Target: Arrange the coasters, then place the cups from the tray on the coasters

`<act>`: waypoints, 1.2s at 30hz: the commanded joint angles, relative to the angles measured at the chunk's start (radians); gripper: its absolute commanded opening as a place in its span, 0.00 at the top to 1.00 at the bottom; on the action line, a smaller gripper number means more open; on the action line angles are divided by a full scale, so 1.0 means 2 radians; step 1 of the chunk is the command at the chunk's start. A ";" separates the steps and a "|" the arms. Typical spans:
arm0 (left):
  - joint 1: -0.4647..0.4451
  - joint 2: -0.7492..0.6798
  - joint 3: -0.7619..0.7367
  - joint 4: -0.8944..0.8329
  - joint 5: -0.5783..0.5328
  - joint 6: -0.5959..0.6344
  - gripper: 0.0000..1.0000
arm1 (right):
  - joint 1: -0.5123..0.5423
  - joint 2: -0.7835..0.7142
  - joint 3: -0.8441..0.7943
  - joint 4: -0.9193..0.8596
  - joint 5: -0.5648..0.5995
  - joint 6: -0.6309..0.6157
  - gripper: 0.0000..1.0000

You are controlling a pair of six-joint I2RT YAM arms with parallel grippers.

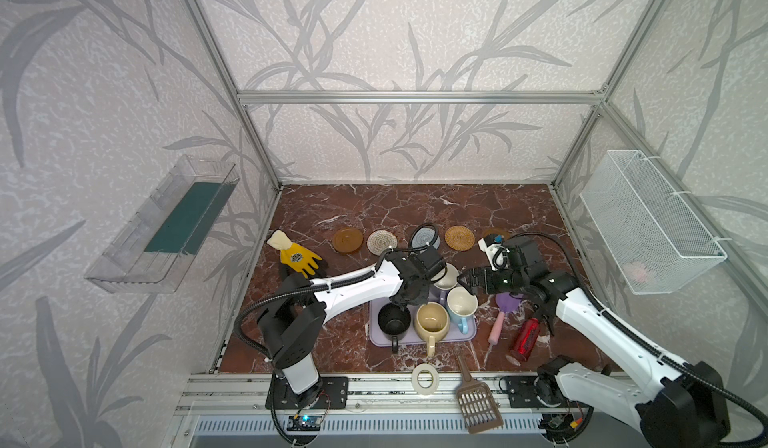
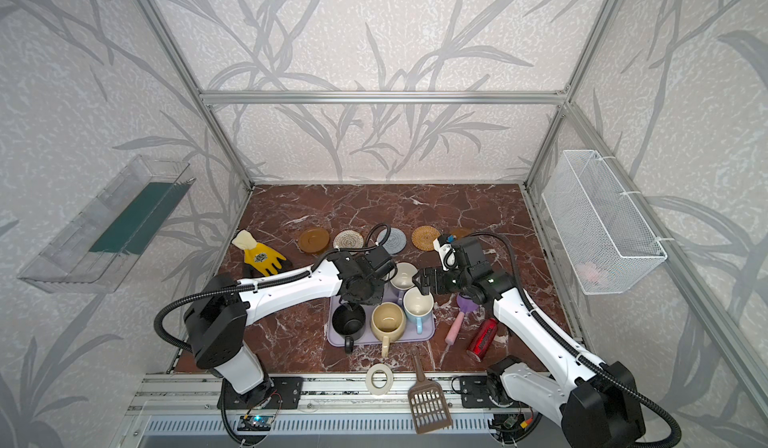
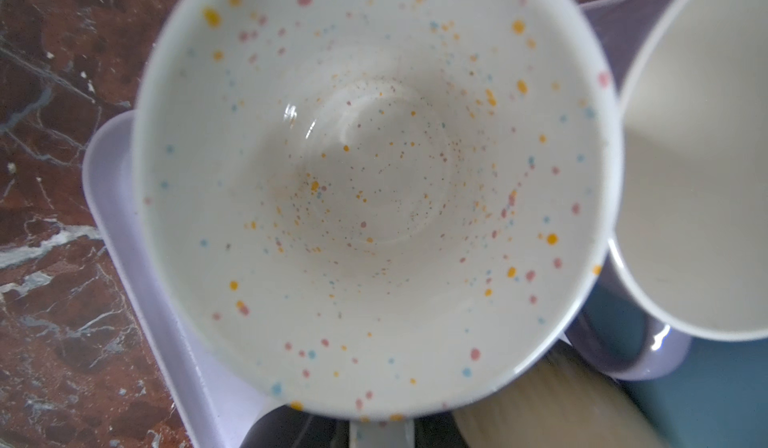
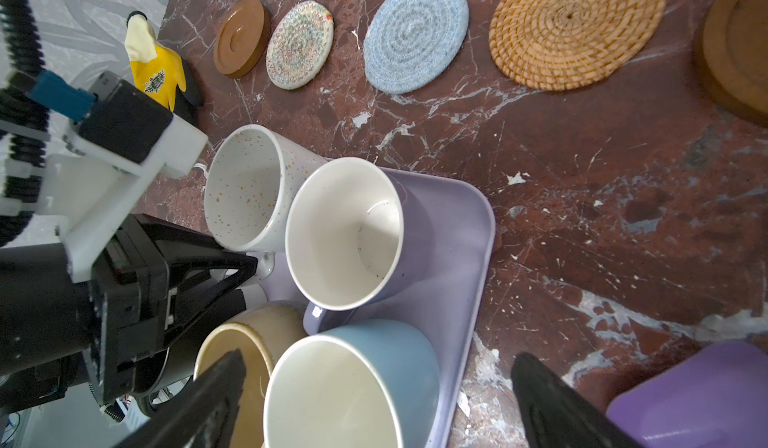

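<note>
Five coasters lie in a row at the back: brown wooden, woven white-beige, grey-blue, tan rattan, and a second brown one partly behind the right wrist. The lavender tray holds the black, cream-yellow, light blue, lavender and white speckled cups. My left gripper is shut on the speckled cup's handle at the tray's far left corner. My right gripper hangs open over the light blue cup, a finger on either side.
A yellow glove lies at the left. Right of the tray are a purple-and-pink brush and a red can. A white tape ring and a brown slotted scoop sit at the front edge. A wire basket hangs on the right wall.
</note>
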 commanded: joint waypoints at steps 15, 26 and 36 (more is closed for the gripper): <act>0.011 -0.049 0.018 -0.070 -0.085 -0.010 1.00 | 0.003 -0.017 -0.006 0.017 -0.010 0.001 0.01; 0.031 -0.093 0.008 -0.045 -0.090 0.003 1.00 | 0.024 -0.024 -0.003 0.053 -0.017 0.003 0.01; 0.057 -0.136 -0.012 -0.029 -0.106 0.024 1.00 | 0.085 -0.012 0.013 0.114 -0.004 -0.020 0.01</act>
